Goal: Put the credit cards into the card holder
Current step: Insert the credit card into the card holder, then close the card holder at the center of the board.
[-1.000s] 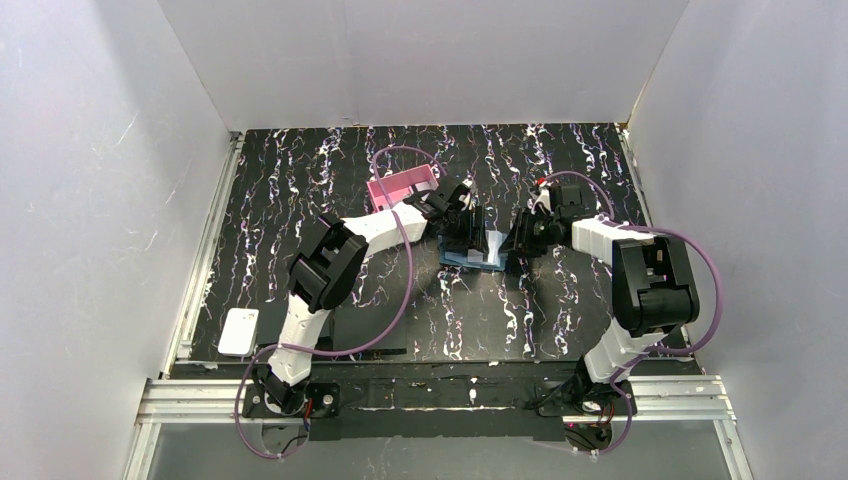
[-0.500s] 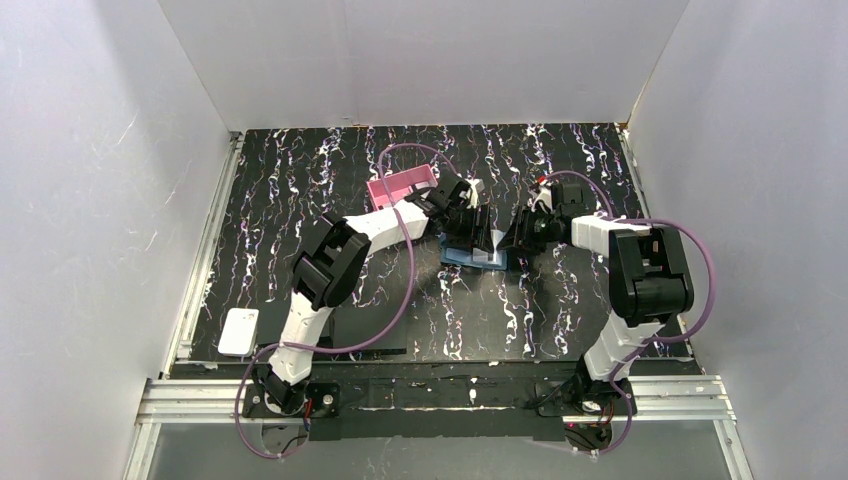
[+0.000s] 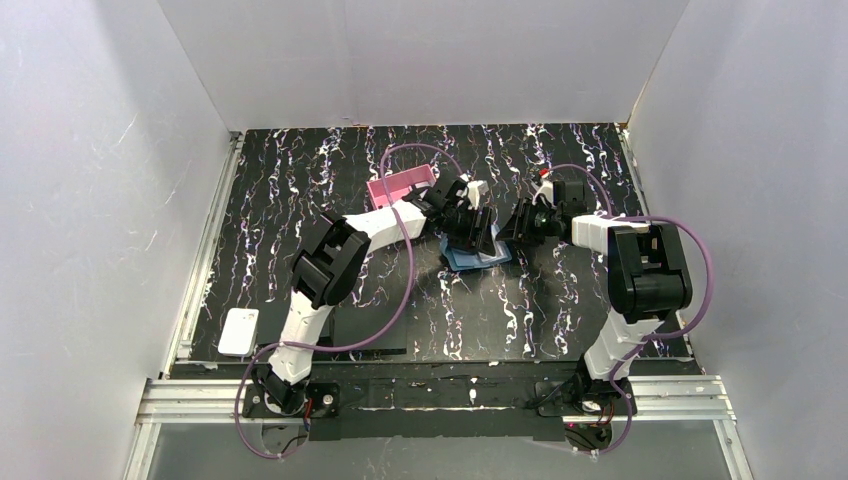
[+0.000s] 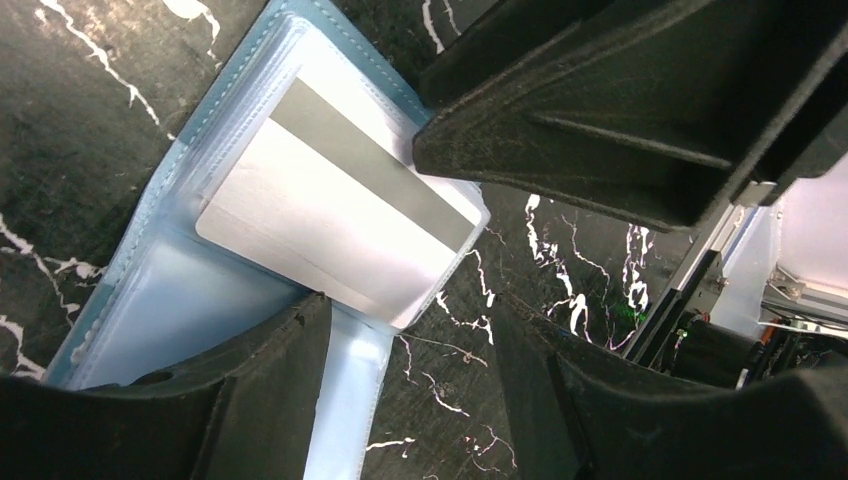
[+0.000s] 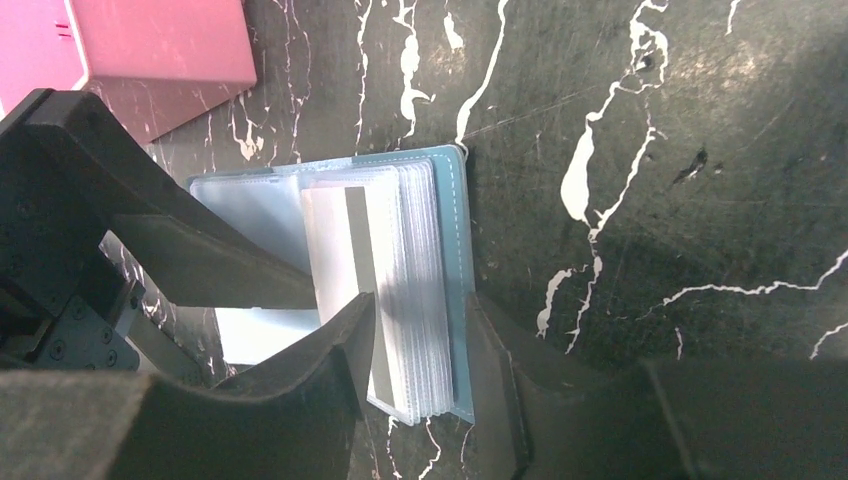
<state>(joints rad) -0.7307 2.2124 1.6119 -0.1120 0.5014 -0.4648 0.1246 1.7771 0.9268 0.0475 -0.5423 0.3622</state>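
One credit card can be made out on this table: the striped credit card (image 4: 335,215). The striped credit card lies on the open blue case (image 4: 170,300), in the middle of the table (image 3: 290,190), just near and right of the pink box (image 3: 400,187). Its face is pale, and its grey stripe runs along one long edge.

In the right wrist view its long sides are parallel to the stitched edge of the case, and the stripe side is toward the stack of clear sleeves (image 5: 425,290). Which way it points on the table cannot be told, because in the top view both grippers cover it. The card holder is the blue case; the pink box stands apart from it, and its inside is too small to read. A white thing, too large for a credit card, lies alone at the near left edge of the table, well apart from the rest, and only the top view shows it.

The left gripper (image 4: 410,318) is over the case with its jaws wide apart. One corner of the striped credit card shows between them, and one fingertip is at the card's edge, but contact cannot be told.

The right gripper (image 5: 420,305) is at the right side of the case, its jaws apart by a smaller gap, with the sleeve stack showing between them. One of its fingers is over the card's long edge; whether it presses there cannot be told. The left wrist view shows a finger of the right gripper over another corner of the card.
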